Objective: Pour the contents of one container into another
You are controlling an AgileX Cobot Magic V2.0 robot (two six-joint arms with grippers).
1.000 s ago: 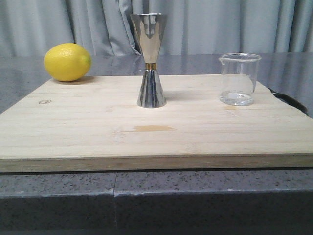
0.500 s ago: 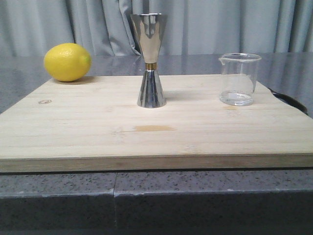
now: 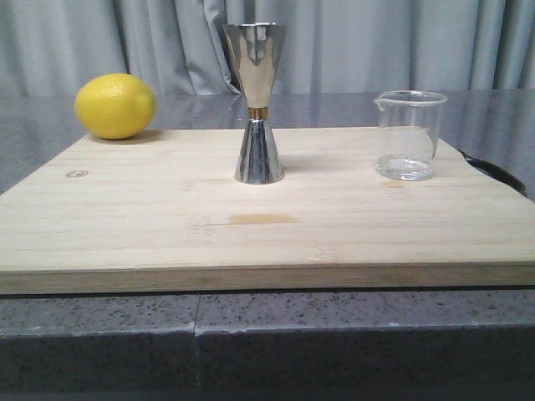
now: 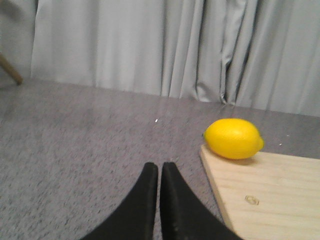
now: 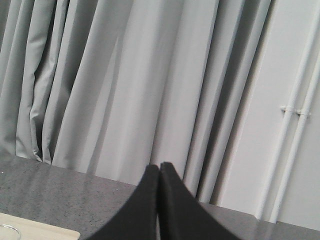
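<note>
A small clear glass beaker (image 3: 408, 135) with a spout stands upright at the right of the wooden board (image 3: 167, 225), a little liquid in its bottom. The tall steel jigger (image 3: 257, 100) with a gold waist band stands upright at the board's middle. Neither gripper shows in the front view. In the left wrist view my left gripper (image 4: 159, 166) is shut and empty, over grey counter left of the board (image 4: 280, 195). My right gripper (image 5: 160, 166) is shut and empty, facing the curtain; only the beaker's rim (image 5: 7, 231) peeks in at a corner.
A yellow lemon (image 3: 114, 105) rests at the board's far left corner, also seen as the lemon (image 4: 233, 138) in the left wrist view. Grey stone counter (image 3: 334, 334) surrounds the board. A dark object (image 3: 493, 171) lies behind the board's right edge. Grey curtains hang behind.
</note>
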